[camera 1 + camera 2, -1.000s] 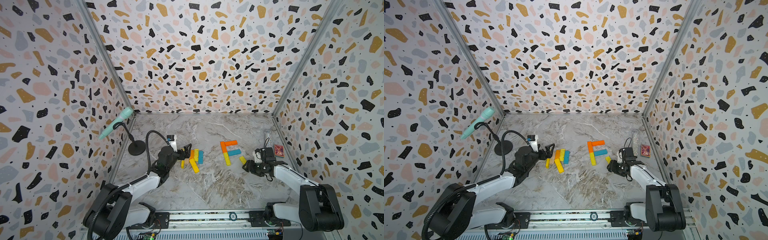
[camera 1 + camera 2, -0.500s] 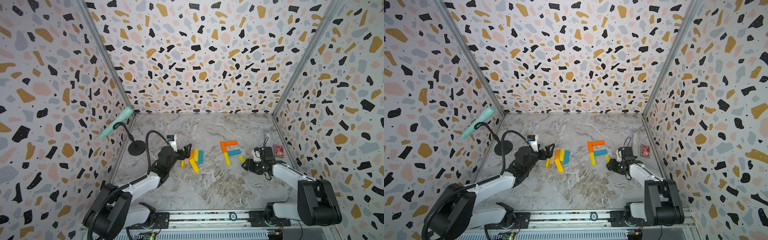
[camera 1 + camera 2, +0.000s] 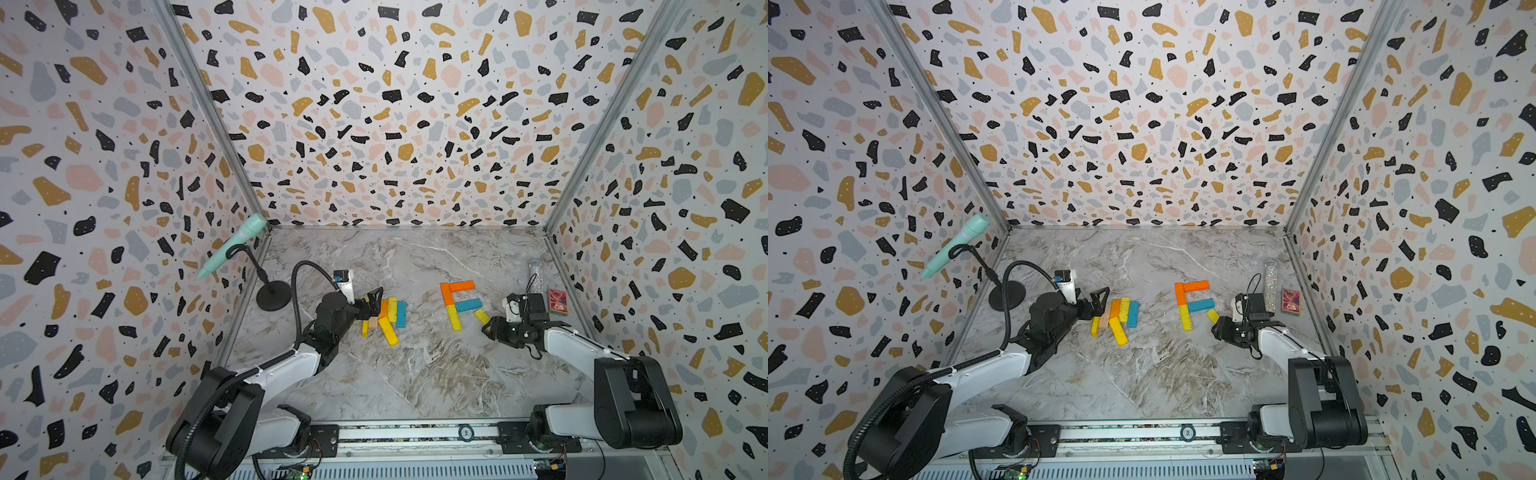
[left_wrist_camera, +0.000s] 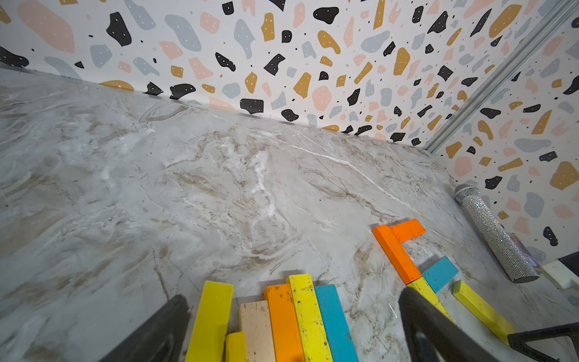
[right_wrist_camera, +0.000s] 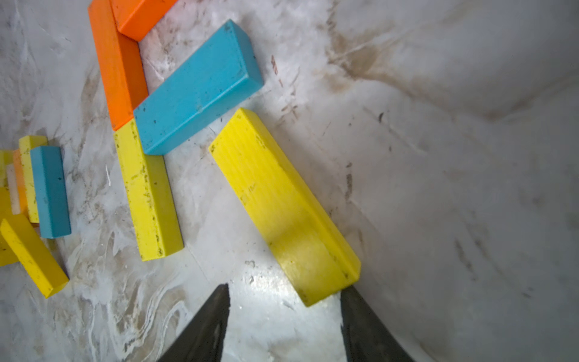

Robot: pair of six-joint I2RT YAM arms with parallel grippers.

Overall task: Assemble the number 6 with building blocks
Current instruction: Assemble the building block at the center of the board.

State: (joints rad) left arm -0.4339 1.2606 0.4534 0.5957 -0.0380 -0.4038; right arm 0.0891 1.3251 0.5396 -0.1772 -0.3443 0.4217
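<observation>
1. Five blocks are down on the worktop [image 3: 415,374] so far. An orange upright [image 3: 446,294], an orange top bar [image 3: 462,286], a blue middle bar [image 3: 468,305] and a yellow lower stem [image 3: 453,318] touch one another. A slanted yellow block [image 5: 282,203] lies loose just beside the blue middle bar. We judge the loop of the 6 unfinished, since its right side is crooked and its bottom is missing.

2. The right gripper [image 5: 283,291] has its fingers parted and empty, straddling only the near end of the slanted yellow block. One finger appears to touch the block's corner, though the angle is too oblique for us to be sure. If the fingers close that far off-centre, the block may pivot or squirt out and shove the blue middle bar or the yellow lower stem out of line.

3. The left gripper [image 3: 372,305] hangs with its fingers spread wide over the spare pile [image 3: 390,318], gripping nothing. Those blocks lie packed side by side, so a descent may catch two at once or scatter them.

4. The glittery tube [image 3: 536,274] and the red box [image 3: 558,301] sit near the right wrist. A wide swing there could knock them toward the figure.
</observation>
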